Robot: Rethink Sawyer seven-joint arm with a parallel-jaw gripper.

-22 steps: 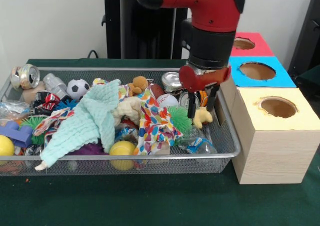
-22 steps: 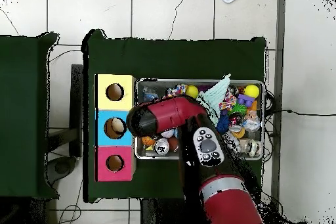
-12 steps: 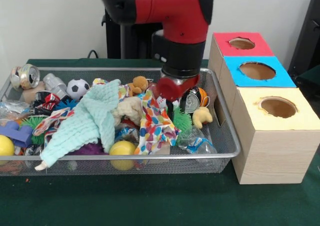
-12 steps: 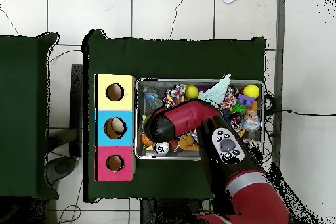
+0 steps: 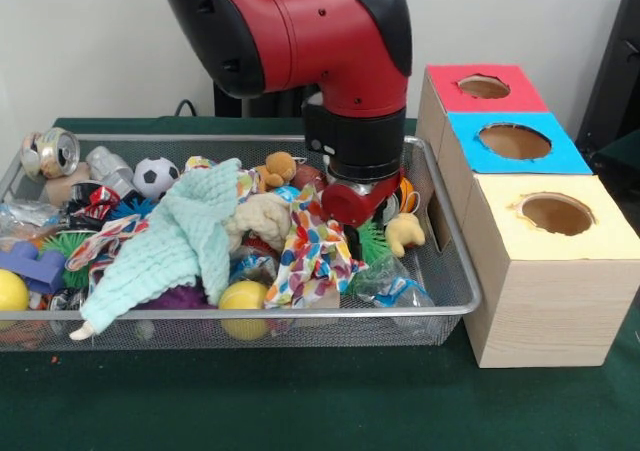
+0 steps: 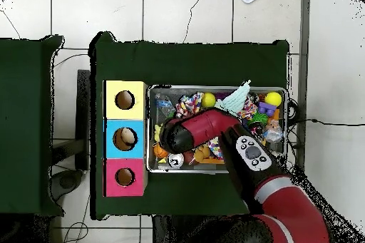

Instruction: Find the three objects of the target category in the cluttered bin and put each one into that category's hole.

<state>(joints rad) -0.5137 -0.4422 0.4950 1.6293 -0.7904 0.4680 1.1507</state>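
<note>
Hand point(image 5: 352, 239) low in bin point(image 5: 455, 276), fingers seemingly buried among toys

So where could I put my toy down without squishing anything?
On the bare green table in front of the wire bin, or the strip behind it. The bin itself is mostly filled with toys, cans and cloths, and the gripper is down among them.

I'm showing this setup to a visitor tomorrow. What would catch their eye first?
The big red arm comes down into the right part of the wire bin, its end low among the toys. Left of it a mint knitted cloth sprawls over the clutter. To the bin's right stands a wooden box with red, blue and yellow holes.
</note>
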